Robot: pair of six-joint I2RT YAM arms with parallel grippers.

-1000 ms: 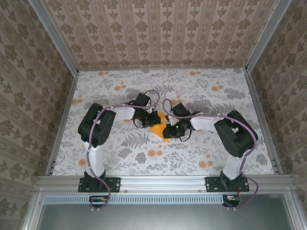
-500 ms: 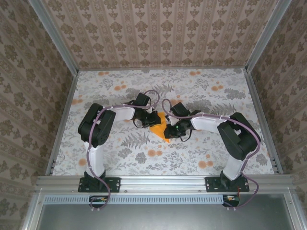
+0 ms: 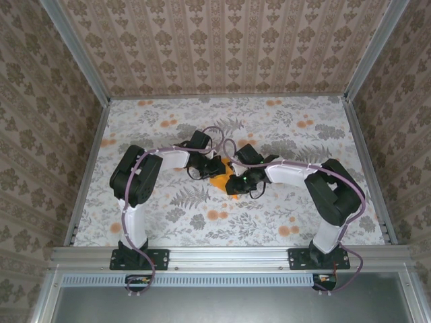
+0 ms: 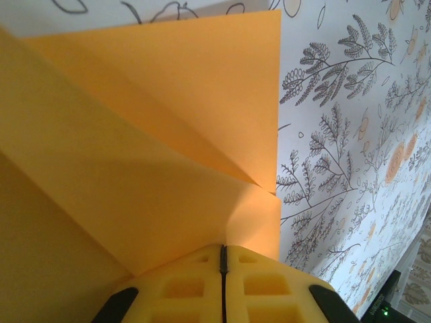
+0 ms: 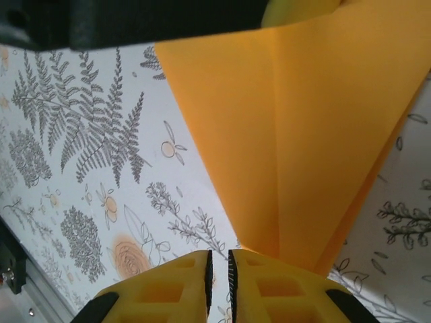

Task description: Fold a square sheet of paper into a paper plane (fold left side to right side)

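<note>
The orange sheet of paper (image 3: pixel 219 182) lies mid-table, folded into a pointed shape with diagonal creases, partly hidden under both grippers. My left gripper (image 3: pixel 214 169) comes at it from the left. In the left wrist view the yellow jaws (image 4: pixel 223 247) are pressed together at the paper's (image 4: pixel 168 134) near edge, which bends up out of the seam. My right gripper (image 3: pixel 237 183) meets it from the right. In the right wrist view its jaws (image 5: pixel 217 254) stand all but shut with a thin slit showing bare tablecloth, and the paper (image 5: pixel 303 134) lies beyond the right finger (image 5: pixel 283 282).
A grey floral tablecloth (image 3: pixel 303 215) covers the table. Patterned walls and metal rails (image 3: pixel 363 161) fence it on three sides. The left gripper's black body (image 5: pixel 135 20) hangs close above the paper in the right wrist view. Purple cables loop over both arms.
My right gripper has slid left, closer to the left gripper, and covers more of the orange paper. The left arm has stayed put.
</note>
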